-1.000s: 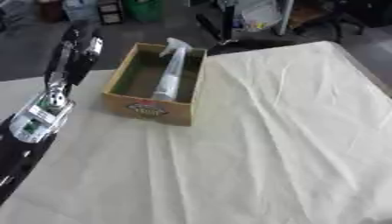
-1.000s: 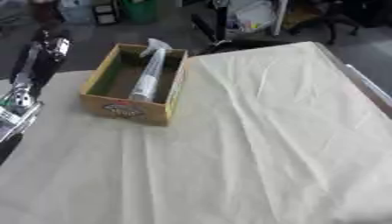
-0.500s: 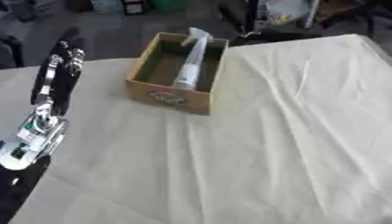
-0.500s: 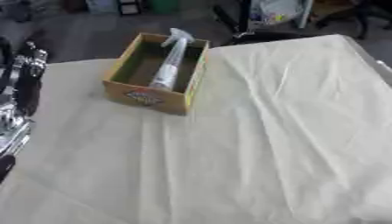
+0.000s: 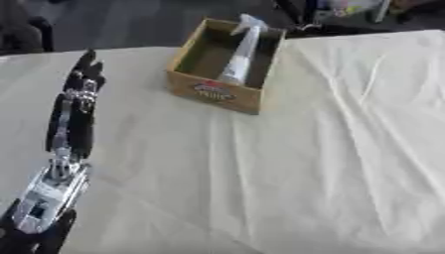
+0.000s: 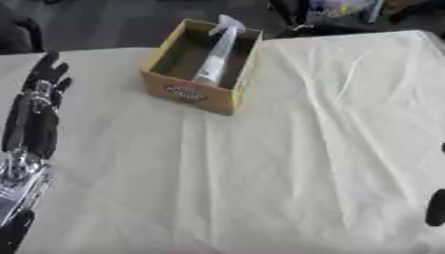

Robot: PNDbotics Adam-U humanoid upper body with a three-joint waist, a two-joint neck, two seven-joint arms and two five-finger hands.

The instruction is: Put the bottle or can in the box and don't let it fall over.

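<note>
the pale spray bottle (image 5: pixel 240 54) lies slanted inside the brown cardboard box (image 5: pixel 217 93); the black left hand (image 5: pixel 76 106), fingers straight and empty, has drawn back well left of the box, so placing looks finished.

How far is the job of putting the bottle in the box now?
Done: the spray bottle is inside the cardboard box, leaning along its right wall rather than standing straight. In hand: nothing; the left hand is over the cloth, apart from the box, fingers straight. The right hand barely shows at the right eye view's edge. Left: apparently nothing, unless the bottle must stand upright.
</note>
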